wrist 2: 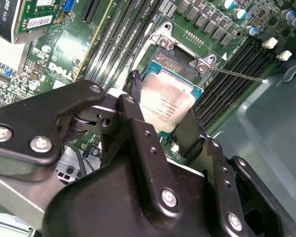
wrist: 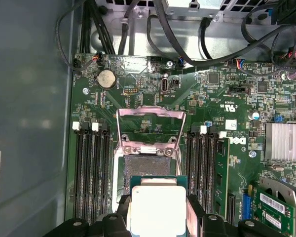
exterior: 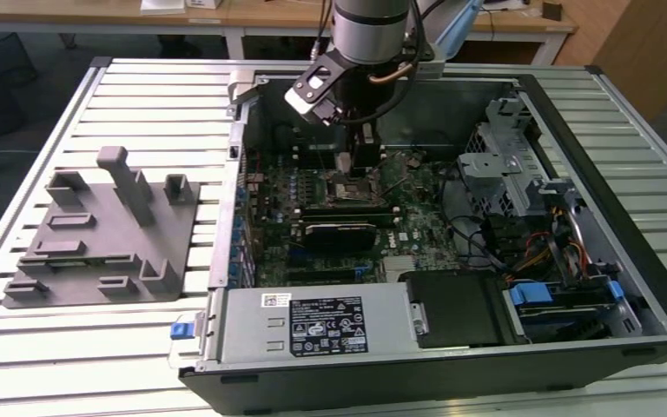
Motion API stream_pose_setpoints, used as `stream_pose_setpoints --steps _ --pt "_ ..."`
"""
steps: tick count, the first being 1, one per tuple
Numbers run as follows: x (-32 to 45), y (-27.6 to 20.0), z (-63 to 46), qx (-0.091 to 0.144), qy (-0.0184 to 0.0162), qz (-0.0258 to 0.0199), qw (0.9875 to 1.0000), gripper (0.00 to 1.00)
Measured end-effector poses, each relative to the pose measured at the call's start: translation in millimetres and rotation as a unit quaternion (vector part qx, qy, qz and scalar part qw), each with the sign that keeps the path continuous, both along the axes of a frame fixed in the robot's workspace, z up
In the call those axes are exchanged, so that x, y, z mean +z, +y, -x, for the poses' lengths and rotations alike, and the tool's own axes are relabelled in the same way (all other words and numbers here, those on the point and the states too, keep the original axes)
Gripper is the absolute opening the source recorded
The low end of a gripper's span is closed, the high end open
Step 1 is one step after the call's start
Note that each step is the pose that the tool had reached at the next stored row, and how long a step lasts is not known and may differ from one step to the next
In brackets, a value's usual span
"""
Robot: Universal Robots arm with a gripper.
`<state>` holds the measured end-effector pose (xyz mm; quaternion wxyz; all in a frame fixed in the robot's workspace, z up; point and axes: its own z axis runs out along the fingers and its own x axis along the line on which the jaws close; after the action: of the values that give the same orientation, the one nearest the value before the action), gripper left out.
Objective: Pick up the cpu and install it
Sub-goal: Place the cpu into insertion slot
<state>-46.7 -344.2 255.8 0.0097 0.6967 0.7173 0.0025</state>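
The cpu, a flat square chip with a shiny silver top, is clamped between my gripper's black fingers in both wrist views. It hangs just above the open socket on the green motherboard, partly overlapping the socket's near edge. The socket's metal load plate is flipped up and open. In the exterior view my gripper reaches down into the open computer case, right over the socket.
A grey fixture plate with upright posts lies on the slatted table at the exterior view's left. Inside the case are memory slots on both sides of the socket, a black card, a power supply, cables and a drive cage.
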Motion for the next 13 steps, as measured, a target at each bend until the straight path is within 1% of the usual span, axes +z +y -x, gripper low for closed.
stream_pose_setpoints --steps 13 --pt "-3.8 0.2 0.0 0.000 0.0000 0.0001 1.0000 0.53"
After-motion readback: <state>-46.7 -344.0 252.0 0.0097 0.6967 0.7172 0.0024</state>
